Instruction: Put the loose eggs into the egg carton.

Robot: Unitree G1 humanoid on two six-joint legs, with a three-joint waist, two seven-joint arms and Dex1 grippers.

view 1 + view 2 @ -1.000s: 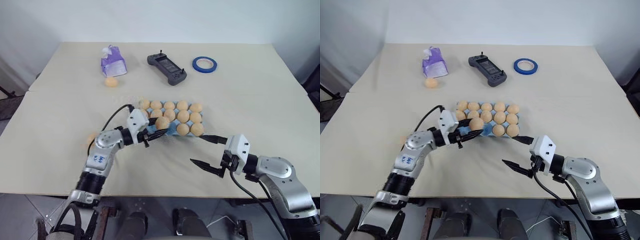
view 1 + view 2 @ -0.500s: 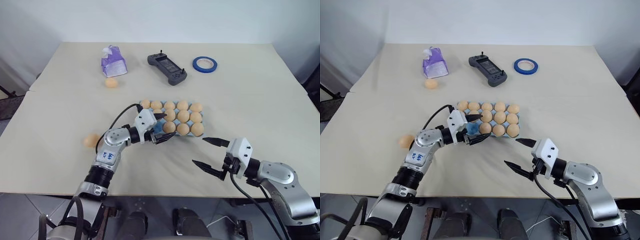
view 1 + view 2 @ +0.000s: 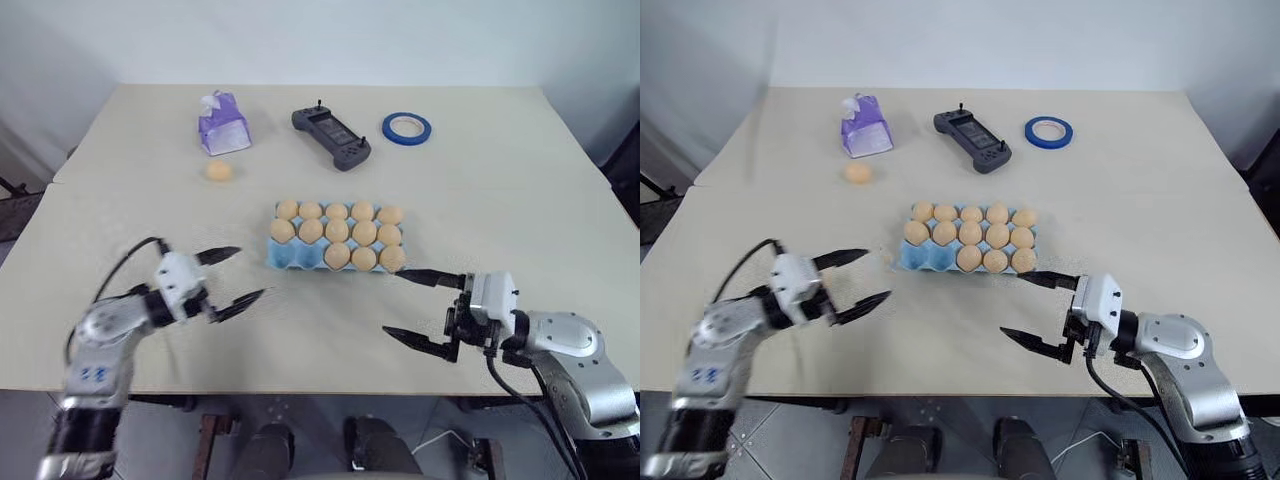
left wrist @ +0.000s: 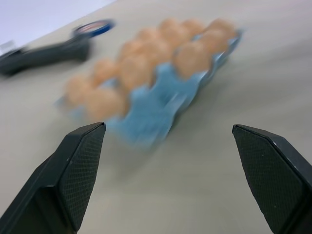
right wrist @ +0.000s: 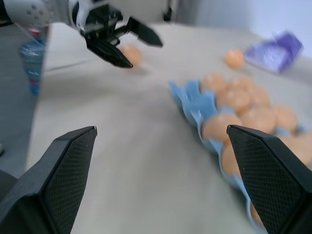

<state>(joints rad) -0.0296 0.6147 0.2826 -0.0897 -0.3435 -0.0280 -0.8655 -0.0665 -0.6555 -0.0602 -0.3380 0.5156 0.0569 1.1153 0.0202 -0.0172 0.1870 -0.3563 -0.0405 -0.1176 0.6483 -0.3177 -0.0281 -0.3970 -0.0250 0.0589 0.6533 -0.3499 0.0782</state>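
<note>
Beige table against a pale wall.
Carton: blue, mid-table, thirteen eggs seated; near-left cups bare, apparently two, kept for the strays.
Loose egg: beside the purple pack, well apart from the carton. A second one lies by the left gripper, blurred.
Left gripper: jaws spread, empty, low over the table left of the carton, likely bound for an egg.
Right gripper: spread, empty, parked just off the carton's near-right corner.
Controller, tape roll: far edge, idle.
</note>
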